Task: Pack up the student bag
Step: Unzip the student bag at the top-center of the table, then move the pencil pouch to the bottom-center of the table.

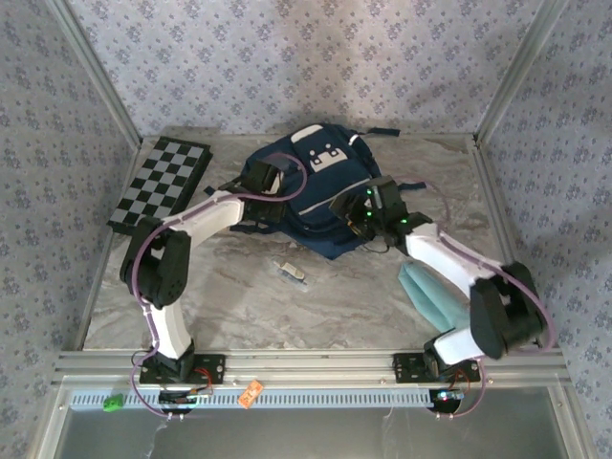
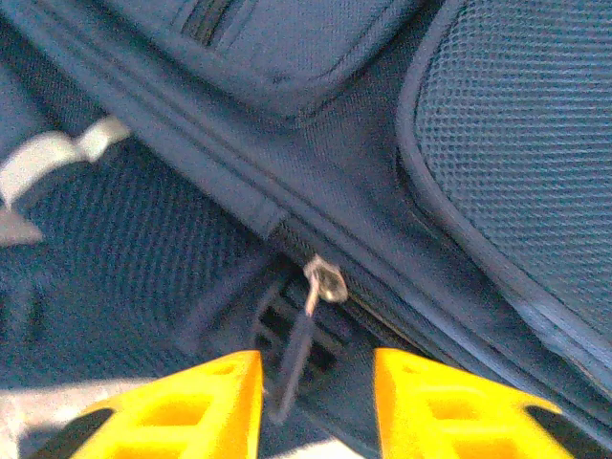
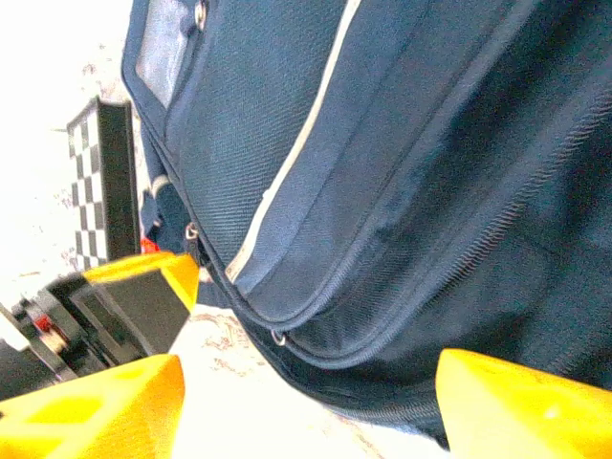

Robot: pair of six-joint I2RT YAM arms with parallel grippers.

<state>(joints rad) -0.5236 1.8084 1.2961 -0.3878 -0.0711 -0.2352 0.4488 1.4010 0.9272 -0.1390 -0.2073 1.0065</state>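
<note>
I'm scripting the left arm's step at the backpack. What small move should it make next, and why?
Probably open the left gripper further and move away from the zipper pull: its jaws stand open with the pull's dark tab hanging between the yellow fingers, untouched, so the hand looks free to back off from the student bag zip.

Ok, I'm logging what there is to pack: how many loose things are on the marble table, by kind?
Navy blue fabric backpack: 1
Black-and-white checkered chessboard: 1
Flat teal item: 1
Small pale object, too small to identify: 1
Total: 4
</note>
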